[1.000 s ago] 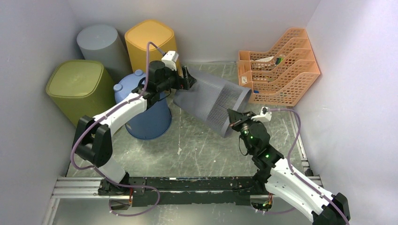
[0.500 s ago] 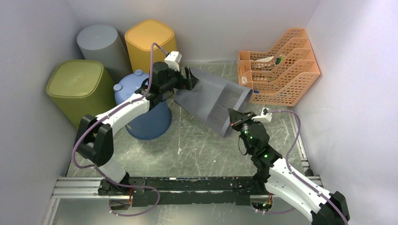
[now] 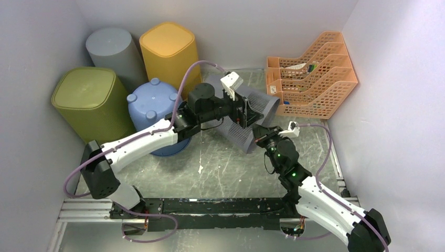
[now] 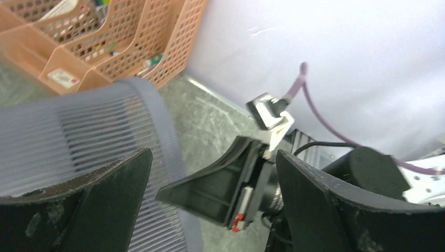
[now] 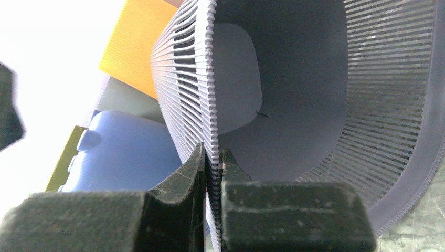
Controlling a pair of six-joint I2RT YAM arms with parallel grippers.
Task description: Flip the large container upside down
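One thin rim edge of the large container (image 3: 237,131), tipped on its side over the counter (image 3: 210,165), is pinched by the clenched right claw (image 5: 212,157). The left claw (image 4: 212,173) is spread wide, holding nothing. If that narrow grip slips, the container could be dropped sideways.

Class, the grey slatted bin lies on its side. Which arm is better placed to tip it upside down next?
Right. The right tool is shut on the bin at its rim, so it can probably lever it over. The left tool is open above the bin, gripping nothing.
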